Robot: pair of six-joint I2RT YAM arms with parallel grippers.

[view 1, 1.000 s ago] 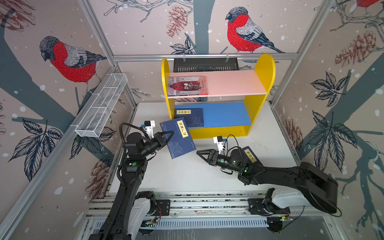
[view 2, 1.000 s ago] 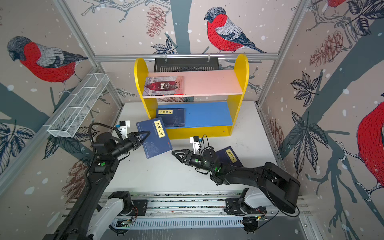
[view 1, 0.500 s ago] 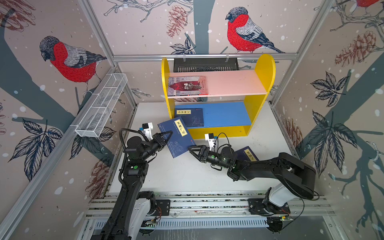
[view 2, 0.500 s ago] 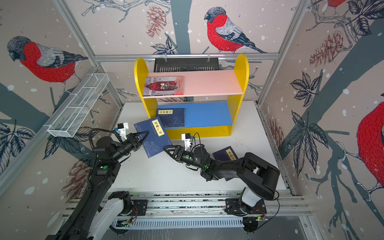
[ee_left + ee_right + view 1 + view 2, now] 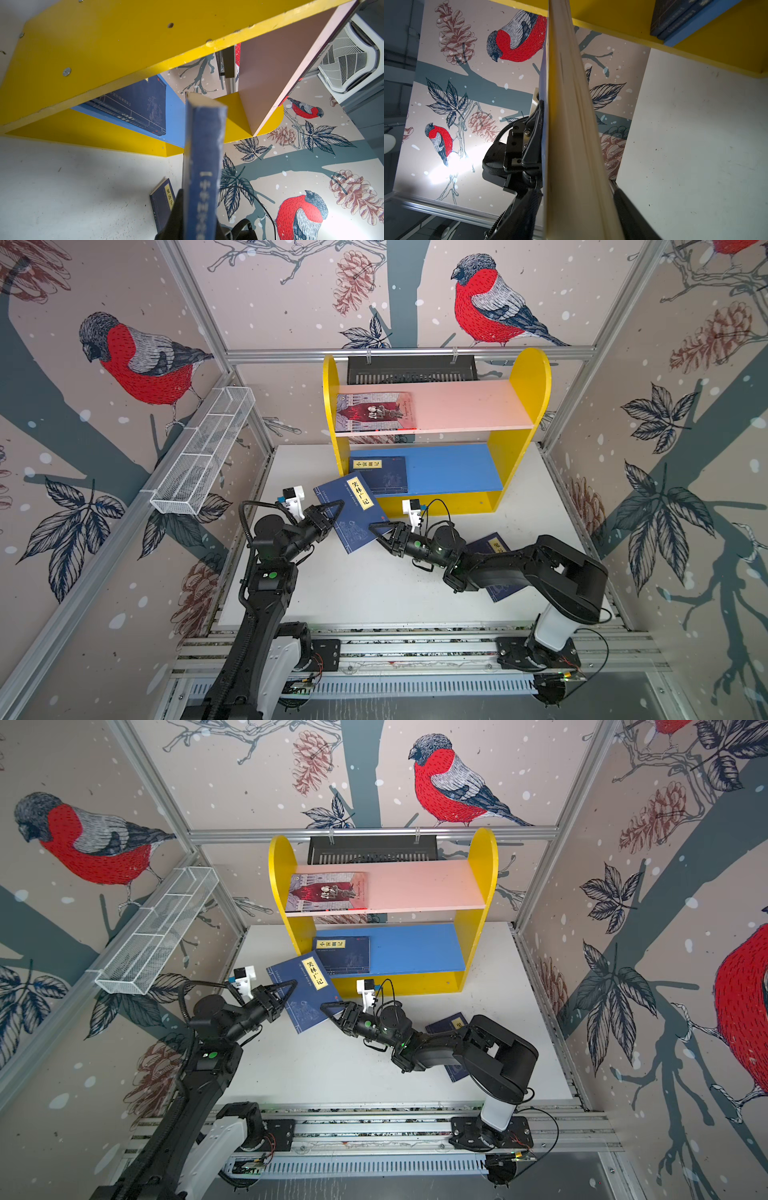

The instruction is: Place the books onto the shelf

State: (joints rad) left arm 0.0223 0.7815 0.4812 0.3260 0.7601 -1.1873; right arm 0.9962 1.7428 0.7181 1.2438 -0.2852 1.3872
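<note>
A navy book [image 5: 353, 514] with a yellow label hangs tilted in the air in front of the shelf [image 5: 528, 377]. My left gripper [image 5: 336, 508] is shut on its spine side. My right gripper [image 5: 376, 531] straddles its lower right corner, and the right wrist view shows the page edge [image 5: 571, 124] between the fingers [image 5: 535, 207], which stand close to both faces. A grey-lilac book [image 5: 376, 411] lies on the pink board. Navy books [image 5: 380, 475] lie stacked on the blue board. Another navy book [image 5: 496, 545] lies on the table, partly under my right arm.
A white wire basket [image 5: 203, 452] hangs on the left wall. A black slotted tray [image 5: 411, 369] hangs behind the shelf. The shelf's yellow base [image 5: 436, 504] stands just beyond both grippers. Metal rails [image 5: 415, 651] run along the table's front edge.
My right gripper has reached left up to the held book and its jaws have narrowed around the page edge. The left gripper still holds the book about where it was.
</note>
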